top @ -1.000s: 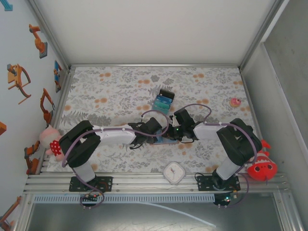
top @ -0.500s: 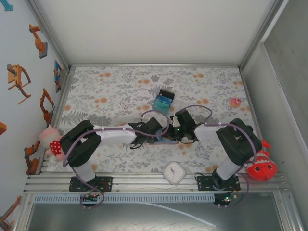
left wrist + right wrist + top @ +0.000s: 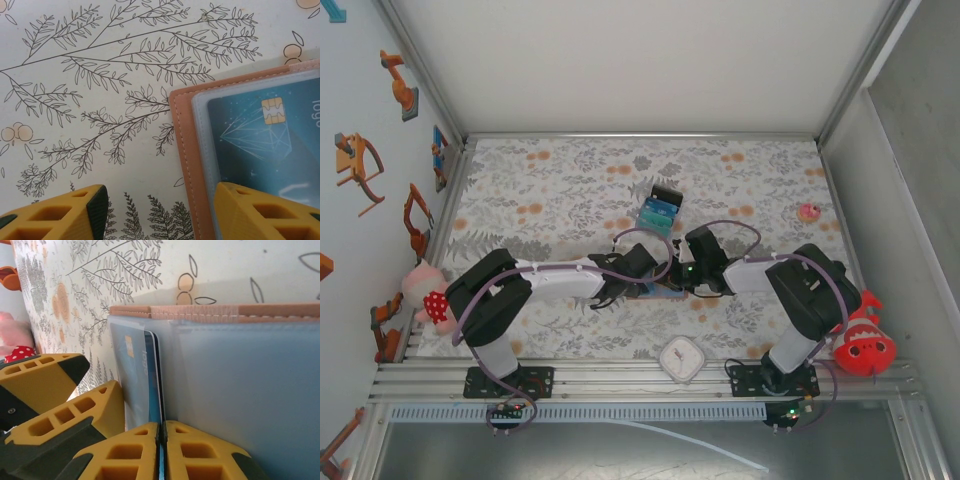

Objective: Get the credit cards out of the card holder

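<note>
The right hand (image 3: 160, 450) was pinched together on the edge of a credit card (image 3: 151, 375) protruding from the open card holder (image 3: 240, 390). The left hand (image 3: 160, 200) stood apart, one finger on the card holder's clear sleeve, the other beyond its brown edge over the floral counter (image 3: 100, 75). The card holder lay mid-counter between both arms.

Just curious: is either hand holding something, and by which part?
The right hand pinches a credit card's near edge, at the card holder; the left hand, open, grips nothing.
</note>
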You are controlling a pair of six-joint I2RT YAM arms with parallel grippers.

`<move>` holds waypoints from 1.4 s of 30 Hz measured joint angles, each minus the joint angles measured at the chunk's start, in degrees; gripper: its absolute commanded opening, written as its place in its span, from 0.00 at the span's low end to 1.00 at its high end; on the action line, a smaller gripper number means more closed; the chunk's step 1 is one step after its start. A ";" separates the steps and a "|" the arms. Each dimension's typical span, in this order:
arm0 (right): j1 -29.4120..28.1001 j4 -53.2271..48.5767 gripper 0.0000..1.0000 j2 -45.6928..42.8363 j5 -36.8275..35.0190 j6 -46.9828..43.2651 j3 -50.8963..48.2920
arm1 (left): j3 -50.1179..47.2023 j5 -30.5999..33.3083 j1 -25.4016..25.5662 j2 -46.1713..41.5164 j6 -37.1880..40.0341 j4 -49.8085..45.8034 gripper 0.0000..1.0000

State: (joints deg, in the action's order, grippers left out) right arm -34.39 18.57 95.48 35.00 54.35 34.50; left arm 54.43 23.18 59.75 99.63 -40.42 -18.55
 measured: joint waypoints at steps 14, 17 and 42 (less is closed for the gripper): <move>-0.09 1.09 0.12 -0.02 2.34 0.13 0.00 | 0.28 0.04 0.02 0.11 0.02 -0.42 0.59; -0.13 1.81 0.11 -0.15 3.17 0.11 -0.02 | 0.37 -0.02 0.02 0.22 0.00 -0.44 0.59; 0.22 -3.69 0.03 -2.78 1.03 -4.28 0.00 | 0.74 -0.48 0.55 0.55 -0.87 0.07 0.55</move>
State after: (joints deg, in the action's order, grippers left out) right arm -34.17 14.87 92.71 36.03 50.06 34.50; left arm 55.18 22.70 60.29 100.18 -41.30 -18.48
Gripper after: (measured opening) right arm 0.052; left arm 0.549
